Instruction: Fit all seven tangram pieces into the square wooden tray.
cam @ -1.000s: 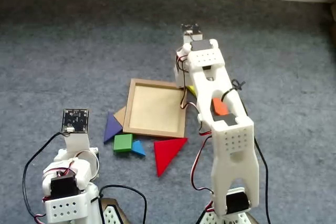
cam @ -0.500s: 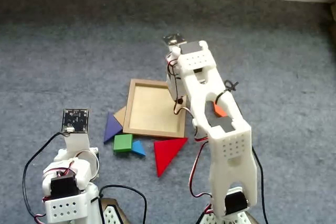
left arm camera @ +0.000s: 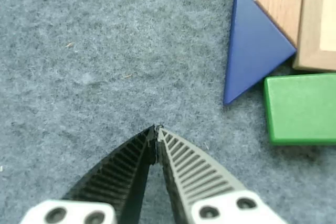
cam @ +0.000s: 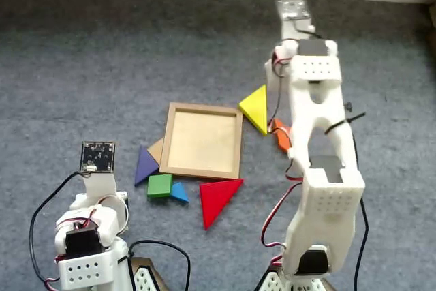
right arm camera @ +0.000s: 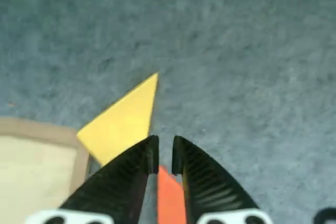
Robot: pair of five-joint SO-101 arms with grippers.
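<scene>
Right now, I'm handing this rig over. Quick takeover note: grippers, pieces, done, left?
Left gripper: shut, empty, over the carpet near the dark blue triangle.
Right gripper: slightly open, empty, by the yellow triangle and orange piece.
Tray: empty.
Yellow and orange lie on the right arm's side of it. The tan triangle and dark blue lie on the opposite side. The green square, light blue piece and red triangle lie along its near edge.
Done: nothing placed.
Left: all seven.

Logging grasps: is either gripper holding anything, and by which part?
Nothing is held. Left gripper is shut empty; right gripper, slightly open, hangs above the orange wooden piece.
</scene>
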